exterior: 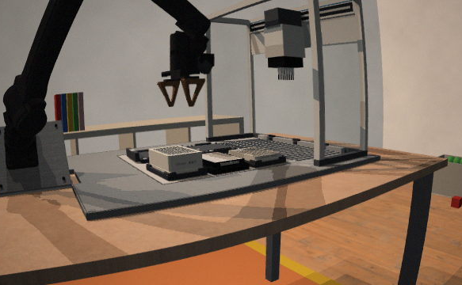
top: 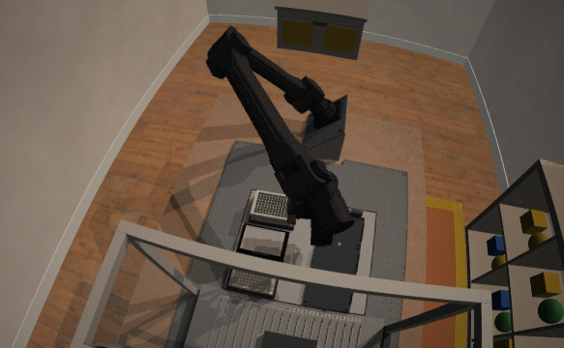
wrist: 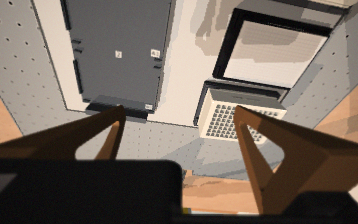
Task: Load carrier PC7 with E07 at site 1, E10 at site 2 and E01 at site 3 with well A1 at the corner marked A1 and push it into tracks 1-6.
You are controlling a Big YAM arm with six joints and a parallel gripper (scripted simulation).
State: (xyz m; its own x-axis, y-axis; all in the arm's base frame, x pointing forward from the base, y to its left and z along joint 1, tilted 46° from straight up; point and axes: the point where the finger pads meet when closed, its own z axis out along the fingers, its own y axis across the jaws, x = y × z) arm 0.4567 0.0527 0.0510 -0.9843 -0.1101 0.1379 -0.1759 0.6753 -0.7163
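My gripper (exterior: pixel 181 93) is open and empty, high above the deck; in the wrist view (wrist: pixel 180 137) both orange fingers point down. The pale deep-well block E07 (top: pixel 270 205) sits in nest S1, at the tip of the right finger in the wrist view (wrist: pixel 230 117). The 384-well plate E10 (top: pixel 262 242) lies in the black-framed nest S2, and it also shows in the wrist view (wrist: pixel 275 55). The 96-well plate E01 (top: pixel 252 281) lies in nest S3. The dark carrier PC7 (wrist: pixel 117 50) lies on the apron beside the nests with empty sites, its handle (wrist: pixel 115 106) toward the robot. My arm hides part of it in the top view.
The ribbed loading rails (top: pixel 282 324) lie beyond the carrier under a grey frame (top: pixel 286 273). A pipetting head (exterior: pixel 284 39) hangs inside the frame. The robot base (top: pixel 325 128) stands at the deck's near end. A shelf of blocks (top: pixel 538 261) stands off the table.
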